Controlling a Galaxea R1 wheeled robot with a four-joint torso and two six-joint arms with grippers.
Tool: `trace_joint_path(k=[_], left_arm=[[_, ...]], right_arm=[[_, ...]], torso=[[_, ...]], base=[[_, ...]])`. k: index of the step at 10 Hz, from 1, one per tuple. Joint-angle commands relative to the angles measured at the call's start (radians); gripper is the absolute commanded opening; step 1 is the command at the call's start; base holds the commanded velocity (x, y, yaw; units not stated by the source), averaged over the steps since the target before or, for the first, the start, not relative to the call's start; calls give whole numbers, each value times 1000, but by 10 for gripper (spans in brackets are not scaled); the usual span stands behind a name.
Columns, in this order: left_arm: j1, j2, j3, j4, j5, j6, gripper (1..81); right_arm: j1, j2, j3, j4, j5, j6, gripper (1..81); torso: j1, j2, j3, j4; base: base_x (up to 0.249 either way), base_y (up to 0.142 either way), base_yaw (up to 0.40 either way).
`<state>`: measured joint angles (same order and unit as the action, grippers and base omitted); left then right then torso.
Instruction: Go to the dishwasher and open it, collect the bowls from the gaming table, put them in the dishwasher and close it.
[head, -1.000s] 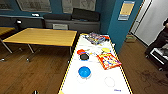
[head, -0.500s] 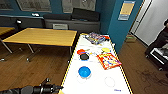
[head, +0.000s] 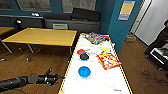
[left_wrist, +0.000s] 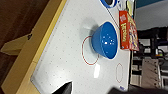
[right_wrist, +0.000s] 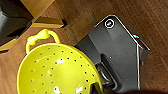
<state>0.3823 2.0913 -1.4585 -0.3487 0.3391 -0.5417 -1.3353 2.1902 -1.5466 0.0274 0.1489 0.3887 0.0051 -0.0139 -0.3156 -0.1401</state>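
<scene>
While the robot stands at the near end of the gaming table (head: 75, 85), its left arm reaches in from the side with the left tool (head: 57, 77) just short of the table's edge, near the blue bowl (head: 84, 71). Whether that tool is wide or narrow cannot be told. The left wrist view looks straight at the blue bowl (left_wrist: 105, 40), which sits upright on the white top, overlapping a red ring printed on it, with a red board-game box (left_wrist: 128, 31) just beside it. Farther along the table lie the black bowl (head: 84, 56) and, touching or nearly touching it, the orange-red bowl (head: 81, 51); beyond them is another colourful game box (head: 95, 37).

The right wrist view shows a yellow colander (right_wrist: 57, 72) close under the camera, above the wooden floor (right_wrist: 105, 10); whether the right tool grips it cannot be told.

Judging by this, all three bowls are yet to be collected, so loading and closing the dishwasher remain. Whether it has been opened cannot be judged here.
</scene>
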Motion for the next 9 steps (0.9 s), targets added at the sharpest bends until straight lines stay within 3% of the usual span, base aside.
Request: trace_joint_path(k=[1, 5, 9], left_arm=[[-159, -11, -94, -18, 50, -90, 811], [-211, 81, -195, -7, 89, -92, 811], [-220, 214, -272, 56, 124, -93, 811]], right_arm=[[55, -33, 17, -14, -69, -1, 10], [61, -28, 14, -12, -74, -1, 10], [58, -8, 2, -14, -74, -1, 10]], torso=[[0, 0, 0, 0], [0, 0, 0, 0], [0, 0, 0, 0]], base=[[0, 0, 0], [0, 0, 0], [0, 0, 0]])
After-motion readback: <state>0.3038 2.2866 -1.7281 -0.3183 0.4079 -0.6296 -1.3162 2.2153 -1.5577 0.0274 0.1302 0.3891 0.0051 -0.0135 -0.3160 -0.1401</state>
